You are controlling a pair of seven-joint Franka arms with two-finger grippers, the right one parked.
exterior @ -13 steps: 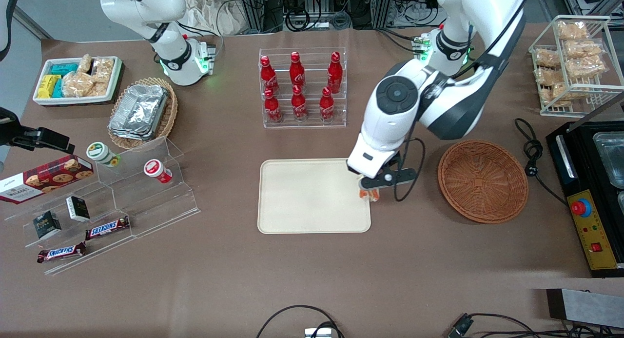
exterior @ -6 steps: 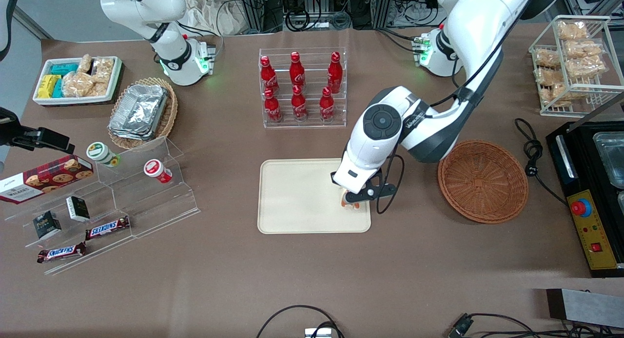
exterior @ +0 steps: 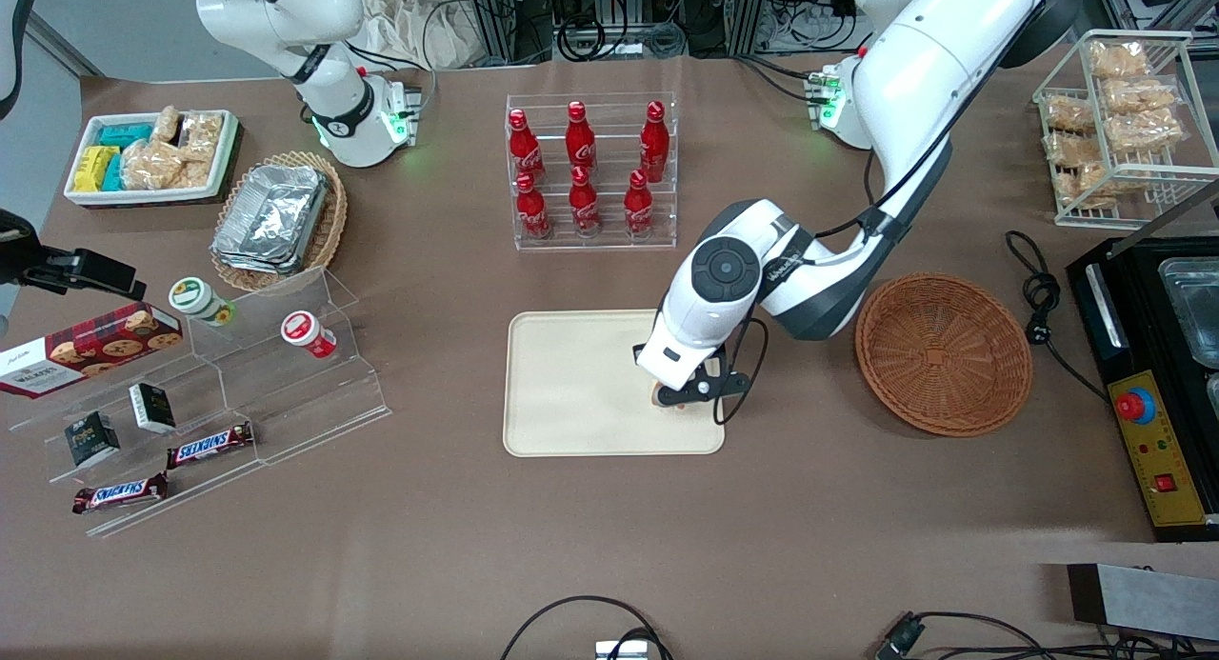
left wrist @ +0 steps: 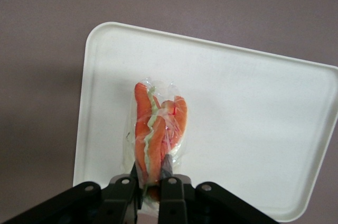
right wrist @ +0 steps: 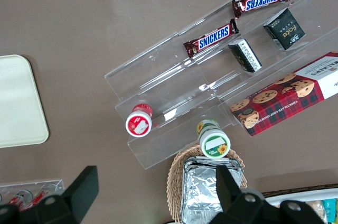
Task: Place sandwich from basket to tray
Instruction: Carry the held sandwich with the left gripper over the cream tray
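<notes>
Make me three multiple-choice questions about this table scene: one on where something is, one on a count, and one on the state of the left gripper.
1. Where is the wrapped triangular sandwich?
A. In the round reddish-brown wicker basket
B. Over the flat cream rectangular tray
C. On the clear stepped shelf

2. How many red bottles stand in the clear rack?
A. Four
B. Six
C. Eight

3. What is the left gripper doing?
A. Shut on the sandwich
B. Open above the basket
C. Holding a bottle

Answers: 1 B, the sandwich hangs over the tray, and the basket holds nothing. 2 B, two rows of three red bottles. 3 A, the left gripper pinches the sandwich's wrap.
</notes>
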